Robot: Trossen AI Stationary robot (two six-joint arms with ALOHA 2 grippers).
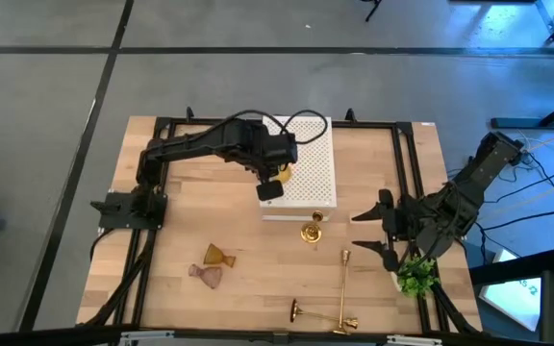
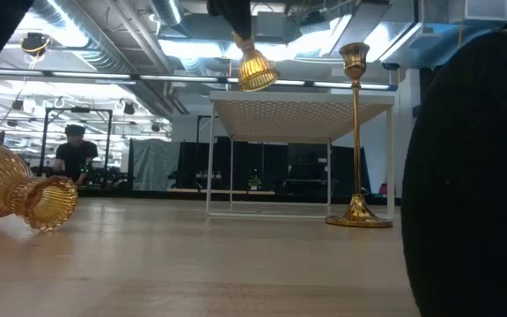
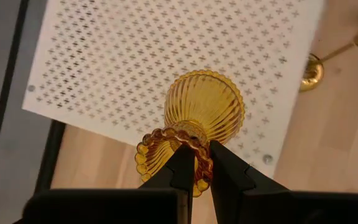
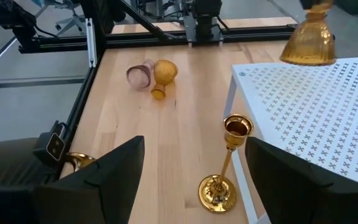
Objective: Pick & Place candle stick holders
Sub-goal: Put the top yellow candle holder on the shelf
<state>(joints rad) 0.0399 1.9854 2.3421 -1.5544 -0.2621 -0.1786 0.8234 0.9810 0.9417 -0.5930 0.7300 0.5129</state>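
Note:
An amber ribbed glass candle stick holder (image 3: 205,106) hangs above the white perforated box (image 1: 311,178), with my left gripper (image 3: 196,163) shut on it. It also shows high in the low view as the amber holder (image 2: 255,69). A brass candlestick (image 1: 312,231) stands upright on its round base by the box's near edge. An amber holder (image 1: 219,257) and a pinkish one (image 1: 207,275) lie on their sides on the table. Two brass candlesticks (image 1: 342,288) lie near the front. My right gripper (image 1: 378,235) stands open to the right of the upright candlestick. My left gripper pinches the holder's beaded rim (image 3: 188,138) between its two fingers, at the end nearest them. The fingers slant down from above over the box. The holder hangs below them, tilted, its wide ribbed end (image 2: 258,77) lowest and clear of the box top.
A small green plant (image 1: 416,277) stands at the table's right front, close to my right arm. The box's top (image 2: 302,110) rests on thin white legs. Bare wood lies between the box and the table's left edge. A person (image 2: 75,154) shows far behind the table.

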